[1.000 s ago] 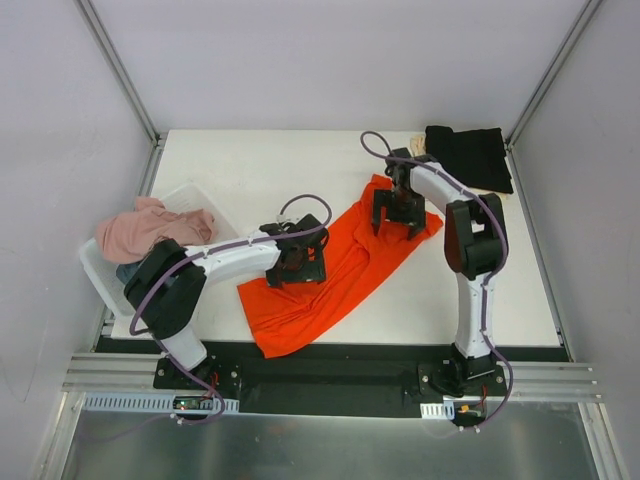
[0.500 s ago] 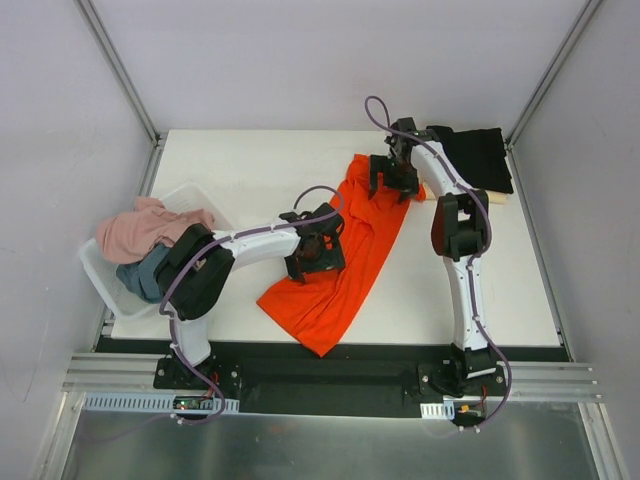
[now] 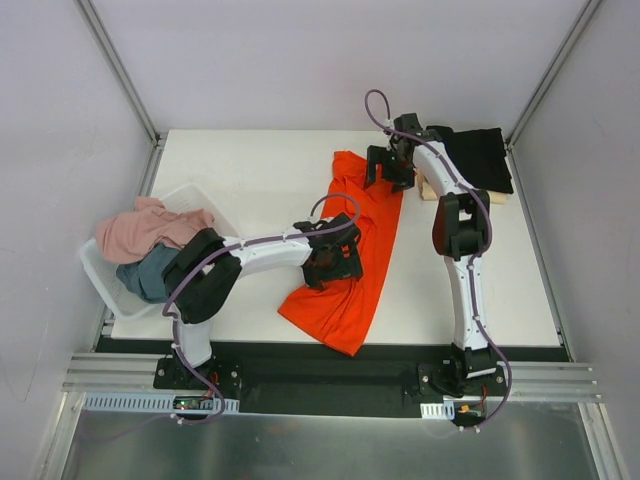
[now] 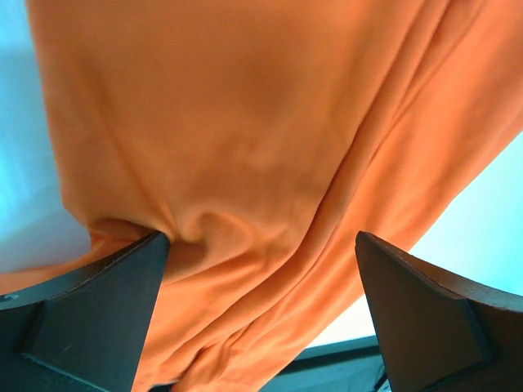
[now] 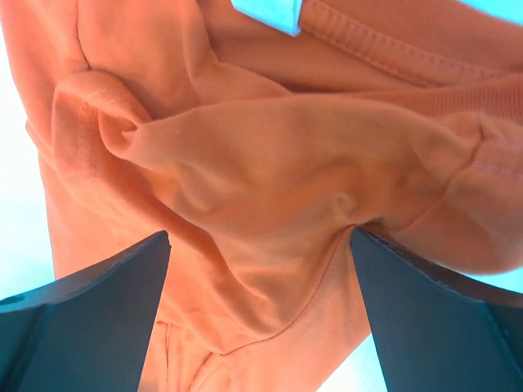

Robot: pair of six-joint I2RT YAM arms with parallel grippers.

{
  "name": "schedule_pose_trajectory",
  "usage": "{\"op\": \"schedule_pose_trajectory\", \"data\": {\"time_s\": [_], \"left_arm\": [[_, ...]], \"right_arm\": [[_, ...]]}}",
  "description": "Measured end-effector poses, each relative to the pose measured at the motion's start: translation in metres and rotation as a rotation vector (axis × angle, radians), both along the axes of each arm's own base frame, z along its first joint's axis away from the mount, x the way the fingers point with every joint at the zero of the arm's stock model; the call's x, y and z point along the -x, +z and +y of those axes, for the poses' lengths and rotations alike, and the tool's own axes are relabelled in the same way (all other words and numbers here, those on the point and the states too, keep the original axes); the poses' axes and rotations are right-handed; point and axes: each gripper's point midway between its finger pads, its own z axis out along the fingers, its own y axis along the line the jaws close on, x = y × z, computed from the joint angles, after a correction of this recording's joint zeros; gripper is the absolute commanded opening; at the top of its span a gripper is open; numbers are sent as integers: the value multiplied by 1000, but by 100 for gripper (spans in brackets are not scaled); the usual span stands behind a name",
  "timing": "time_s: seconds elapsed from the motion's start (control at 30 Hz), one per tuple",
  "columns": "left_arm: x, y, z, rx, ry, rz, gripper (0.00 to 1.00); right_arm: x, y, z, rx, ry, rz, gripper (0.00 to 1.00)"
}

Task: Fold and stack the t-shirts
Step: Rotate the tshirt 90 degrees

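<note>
The bright orange-red t-shirt [image 3: 358,235] lies stretched in a long strip from the back centre toward the front of the table. My left gripper [image 3: 335,262] sits on its lower middle, jaws wide apart, with cloth [image 4: 245,122] bunched against the left fingertip [image 4: 147,253]. My right gripper [image 3: 390,168] sits on the shirt's far end, jaws also wide apart over wrinkled cloth [image 5: 245,163]. A folded black t-shirt [image 3: 470,155] lies at the back right on a cream-beige one [image 3: 428,190]. A dusty pink t-shirt [image 3: 145,225] and a grey-blue one [image 3: 150,275] are heaped in the tub.
The white plastic tub [image 3: 208,200] stands tilted at the table's left edge. Grey walls and metal posts enclose the table on three sides. A black rail runs along the near edge by the arm bases.
The orange-red shirt has swung from a diagonal to nearly front-to-back. My right gripper moved back and left with its far end. My left gripper moved right with the shirt's middle.
</note>
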Motion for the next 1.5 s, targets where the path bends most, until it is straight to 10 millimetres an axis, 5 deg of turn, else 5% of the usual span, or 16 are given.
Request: {"op": "schedule_pose_trajectory", "data": {"time_s": [0.2, 0.33, 0.5, 0.67, 0.8, 1.07, 1.33, 1.5], "left_arm": [[20, 16, 13, 16, -23, -29, 99], [24, 42, 29, 44, -21, -97, 100], [29, 59, 46, 63, -28, -156, 99], [36, 32, 76, -2, -4, -108, 99], [48, 13, 98, -56, 11, -65, 99], [55, 27, 105, -6, 13, -103, 99], [64, 20, 113, -12, 15, -83, 99], [65, 19, 106, 10, 4, -72, 99]], "right_arm": [[27, 12, -6, 22, 9, 24, 97], [64, 41, -7, 54, 20, 20, 97], [122, 65, 18, 37, 42, 20, 97], [195, 27, 43, 41, 68, 172, 97], [224, -1, 51, 114, 90, 258, 97], [196, -24, 36, 256, 20, 282, 97], [142, -22, 14, 312, -16, 223, 97], [136, -8, 10, 324, 45, 166, 97]]}}
